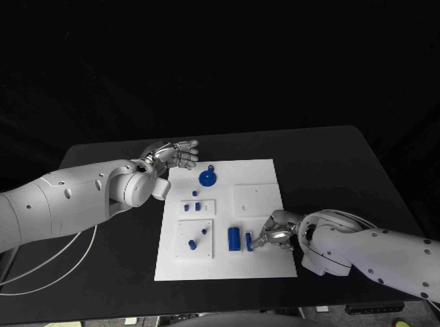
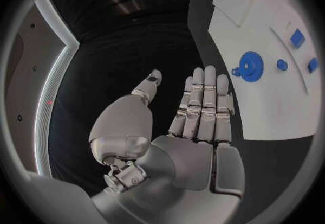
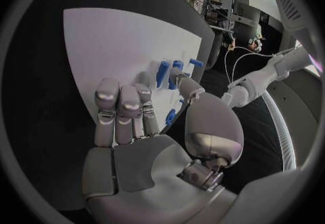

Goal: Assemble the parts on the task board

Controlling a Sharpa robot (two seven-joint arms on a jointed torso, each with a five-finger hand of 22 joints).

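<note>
The white task board [image 1: 264,262] lies mid-table. A blue gear [image 1: 208,178] sits near its far edge and shows as the blue gear [image 2: 251,66] in the left wrist view. Small blue parts [image 1: 191,206] stand in the board's left side, and another blue part [image 1: 191,242] lies nearer me. A wide blue bar [image 1: 235,238] stands near the front. My right hand [image 1: 277,230] is above the board, its thumb and curled fingers pinching a narrow blue part [image 1: 248,240], seen between them as the blue part [image 3: 170,117]. My left hand [image 1: 171,155] hovers off the board's far left corner, fingers straight, holding nothing.
The black table [image 1: 328,163] surrounds the board with bare surface to the right and far side. A raised white square [image 1: 253,200] takes up the board's right middle. A cable [image 1: 43,266] hangs below my left arm at the table's left edge.
</note>
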